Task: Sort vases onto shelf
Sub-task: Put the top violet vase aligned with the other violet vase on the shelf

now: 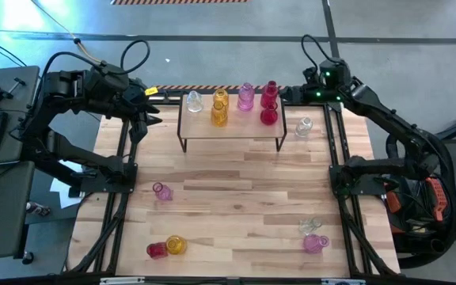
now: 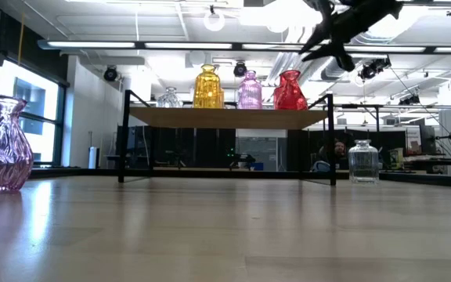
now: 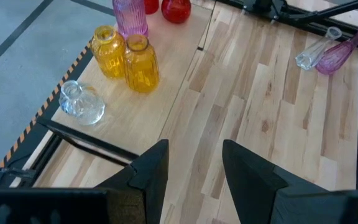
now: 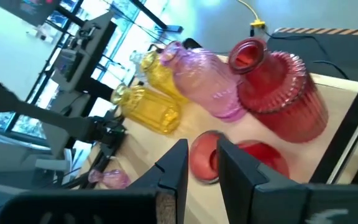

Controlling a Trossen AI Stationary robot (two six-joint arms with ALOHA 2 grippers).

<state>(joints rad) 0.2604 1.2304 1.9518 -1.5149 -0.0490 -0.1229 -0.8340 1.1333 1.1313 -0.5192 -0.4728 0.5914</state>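
From above, the shelf (image 1: 232,127) stands at the far edge of the worktop (image 1: 236,214) and carries 6 vases grouped by colour: a clear vase (image 1: 194,101), 2 yellow vases (image 1: 219,108), a pink vase (image 1: 246,96) and 2 red vases (image 1: 269,104). That colour order looks like the sorting rule. The right pincer (image 1: 285,95) hovers just beside the red pair, probably because red belongs at that end. The left pincer (image 1: 145,111) waits off the shelf's other end. Unsorted pieces remain: a clear jar (image 1: 304,126) upright just beside the shelf, a small pink vase (image 1: 162,191) standing mid-worktop, a red and yellow pair (image 1: 166,246) standing at the near edge, and a clear and pink pair (image 1: 313,235) standing near right.

At worktop height, the shelf top (image 2: 229,117) shows its vases upright in a row, the clear jar (image 2: 362,162) on the worktop beside a leg, and a pink vase (image 2: 2,145) close to the lens.

Through the left wrist, the left pincer (image 3: 194,171) is spread and holds nothing, looking down past the shelf's clear and yellow end.

Through the right wrist, the right pincer (image 4: 202,168) is slightly open and holds nothing, with the red vases beyond its fingers.
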